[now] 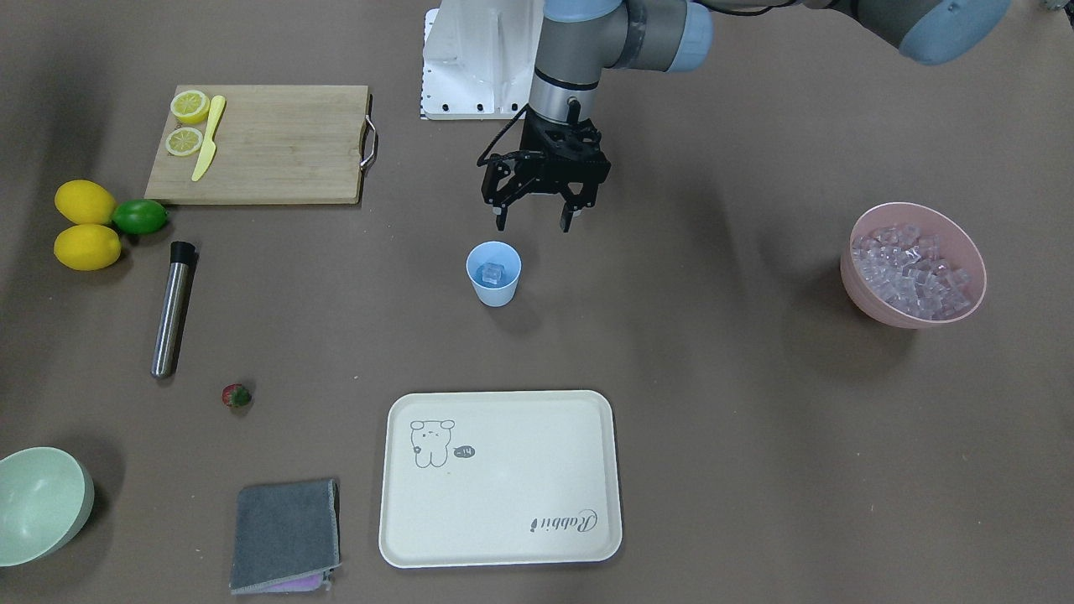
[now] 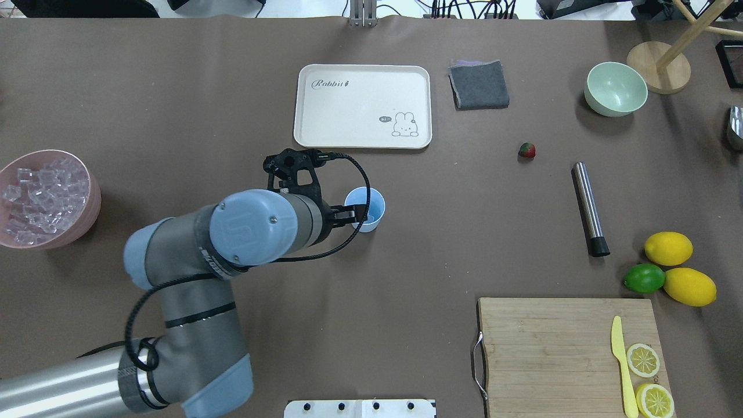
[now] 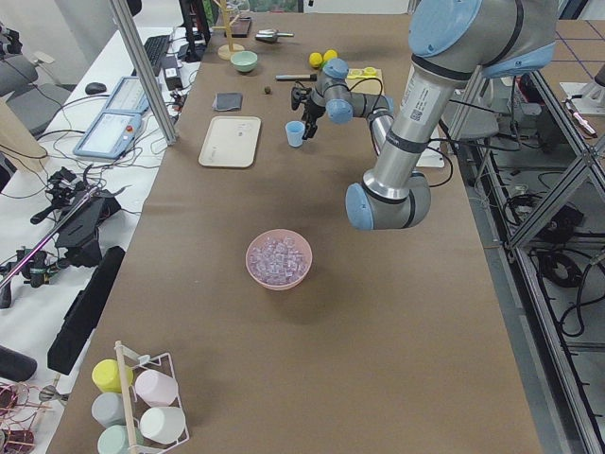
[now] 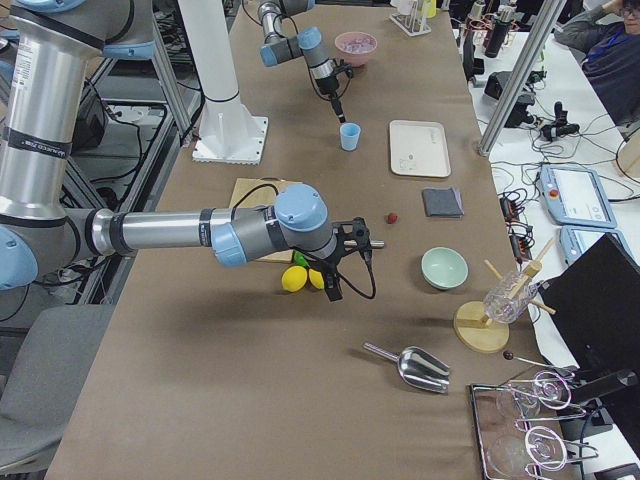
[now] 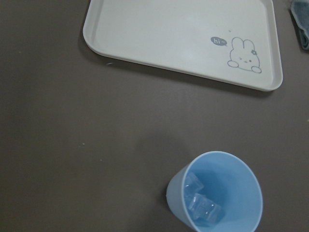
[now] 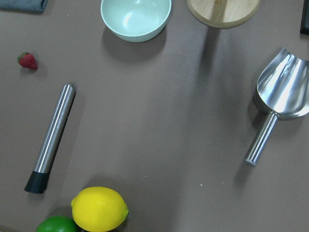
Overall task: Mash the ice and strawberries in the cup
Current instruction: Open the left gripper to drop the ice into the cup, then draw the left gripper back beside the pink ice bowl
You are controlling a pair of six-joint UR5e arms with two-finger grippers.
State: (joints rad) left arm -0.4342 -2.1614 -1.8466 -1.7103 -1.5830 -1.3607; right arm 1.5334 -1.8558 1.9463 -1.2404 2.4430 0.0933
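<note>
The light-blue cup [image 1: 493, 283] stands mid-table with two ice cubes [image 5: 202, 204] inside. My left gripper [image 1: 533, 220] hangs open and empty just above and behind the cup's rim; in the overhead view the arm hides most of it. More ice [image 1: 910, 262] fills a pink bowl [image 2: 87, 220] at the robot's left. The strawberry [image 1: 237, 395] lies alone on the table, also seen in the right wrist view [image 6: 27, 60]. My right gripper [image 4: 334, 288] shows only in the exterior right view, above the lemons; it is open.
A metal muddler [image 1: 172, 309] lies between the strawberry and the lemons [image 1: 86, 225] and lime [image 1: 140, 216]. A cream tray [image 1: 587, 537], grey cloth [image 1: 285, 534], green bowl [image 1: 80, 486], cutting board [image 1: 277, 151] with lemon slices and knife, and a steel scoop [image 6: 282, 104] surround the area.
</note>
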